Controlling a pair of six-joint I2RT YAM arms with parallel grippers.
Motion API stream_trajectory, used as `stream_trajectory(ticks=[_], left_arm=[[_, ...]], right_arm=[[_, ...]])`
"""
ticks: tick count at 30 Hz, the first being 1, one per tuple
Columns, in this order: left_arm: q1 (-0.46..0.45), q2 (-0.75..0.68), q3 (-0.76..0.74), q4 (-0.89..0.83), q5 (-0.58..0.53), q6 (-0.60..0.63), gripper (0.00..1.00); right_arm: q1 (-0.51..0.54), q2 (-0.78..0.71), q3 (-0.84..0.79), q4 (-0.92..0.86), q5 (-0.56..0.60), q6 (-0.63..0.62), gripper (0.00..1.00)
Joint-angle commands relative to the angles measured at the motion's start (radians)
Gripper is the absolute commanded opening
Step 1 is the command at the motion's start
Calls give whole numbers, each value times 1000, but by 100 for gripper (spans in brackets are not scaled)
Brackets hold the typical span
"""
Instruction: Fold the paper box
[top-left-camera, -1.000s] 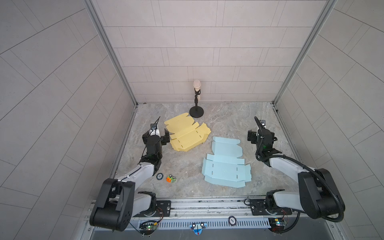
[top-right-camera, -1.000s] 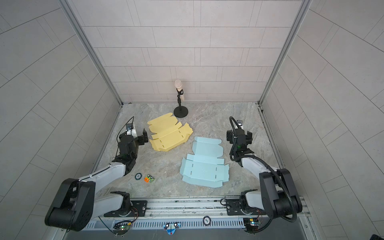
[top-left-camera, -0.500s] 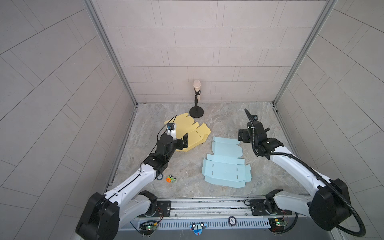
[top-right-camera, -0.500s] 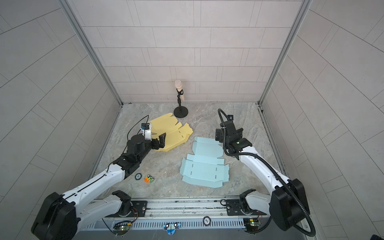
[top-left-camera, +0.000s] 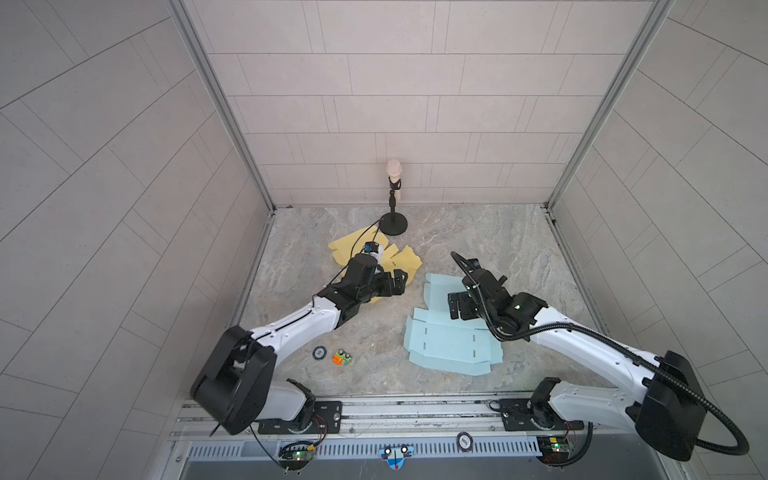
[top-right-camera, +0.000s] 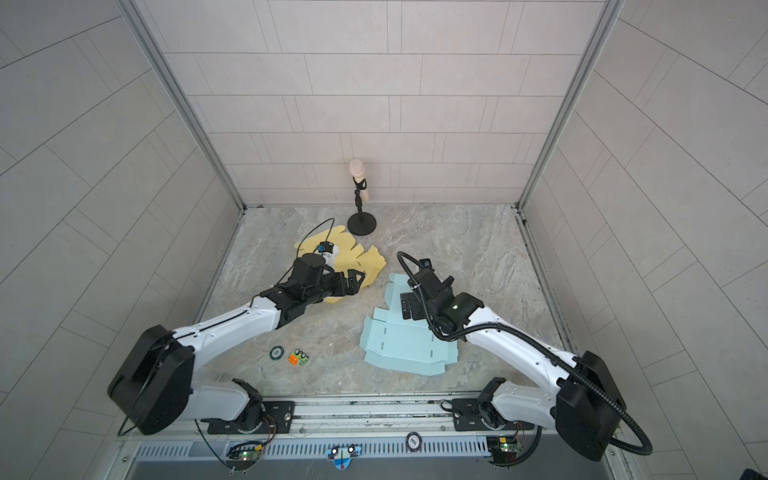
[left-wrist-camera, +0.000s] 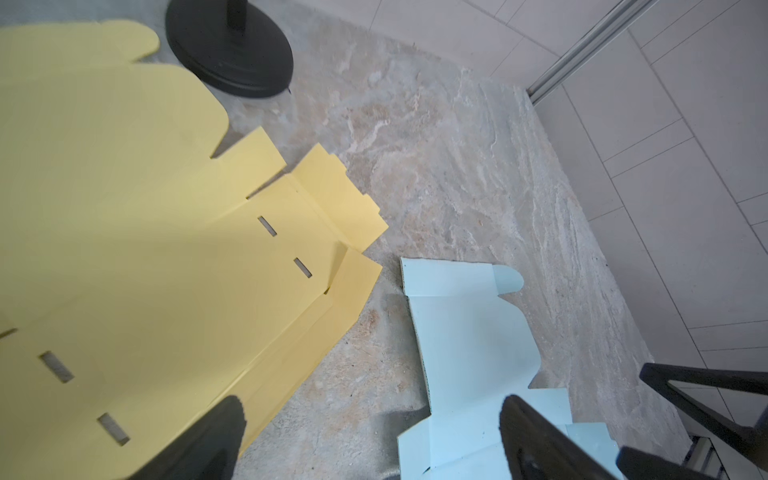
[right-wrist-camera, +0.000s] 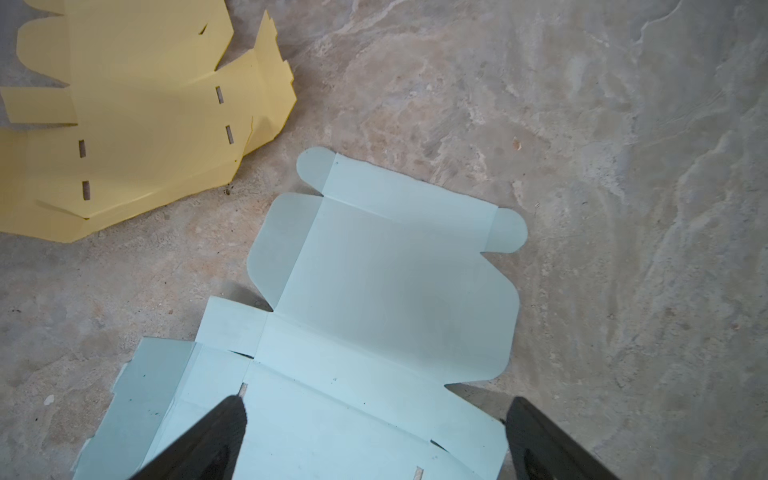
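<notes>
The folding has not begun. The blue paper box (right-wrist-camera: 374, 291) lies flat and open on the table (top-left-camera: 498, 249), near the middle and a bit to the right in both top views. All its flaps are spread out and none is turned up. A yellow paper box (left-wrist-camera: 145, 249) lies flat too, just beside it on the left, with its far end near the black microphone stand (top-left-camera: 392, 224). The right hand (right-wrist-camera: 376, 405) hangs over the blue sheet with its two fingers wide apart and nothing between them. The left hand (left-wrist-camera: 372, 405) hangs over the near edge of the yellow sheet. Its fingers are wide apart too, it holds nothing, and it points toward the blue sheet. Neither hand seems to touch the paper. So this looks like the reaching step, before the first fold, and the blue sheet looks like the one the right hand is after. Next, a hand likely needs to go down to a side flap, get one finger under its thin edge and tip it up along the crease. The other hand should press on the flat middle so the light sheet does not slide away.
</notes>
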Motion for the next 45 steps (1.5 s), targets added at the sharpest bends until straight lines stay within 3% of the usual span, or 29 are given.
stream_trajectory(ticks=[1, 5, 14, 30, 37, 45], left_arm=[[-3, 96, 80, 20, 52, -29, 100], [17, 212, 136, 10, 68, -21, 100], [126, 320, 144, 40, 100, -33, 100], [298, 382, 95, 56, 30, -50, 100], [403, 423, 67, 133, 61, -113, 100], [454, 397, 20, 194, 53, -192, 100]], right_arm=[[37, 33, -6, 25, -17, 50, 99], [76, 92, -6, 66, -43, 60, 99], [97, 147, 6, 95, -57, 56, 99], [97, 171, 65, 54, -42, 27, 96], [96, 119, 76, 9, 2, 22, 96], [88, 99, 78, -14, -16, 23, 96]])
